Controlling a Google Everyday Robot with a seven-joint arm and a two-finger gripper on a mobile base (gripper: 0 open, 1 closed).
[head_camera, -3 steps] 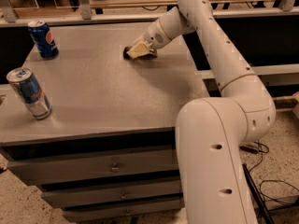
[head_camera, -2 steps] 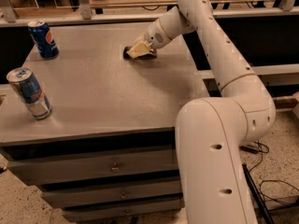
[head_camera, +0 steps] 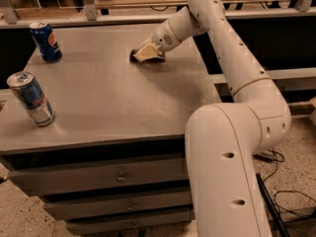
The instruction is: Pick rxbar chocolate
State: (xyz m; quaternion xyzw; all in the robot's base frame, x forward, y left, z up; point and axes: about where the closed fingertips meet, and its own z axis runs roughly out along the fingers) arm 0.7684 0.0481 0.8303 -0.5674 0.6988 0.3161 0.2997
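Pincer sits low on bench, upper centre of frame, covering dark rxbar chocolate. It is shut; cannot tell if it holds the bar.

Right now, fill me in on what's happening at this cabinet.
The robot's single arm reaches across the grey cabinet top, and its gripper is down at the rxbar chocolate near the far edge. Whether it holds the bar cannot be told. A blue can and a silver-blue can stand apart at the left.
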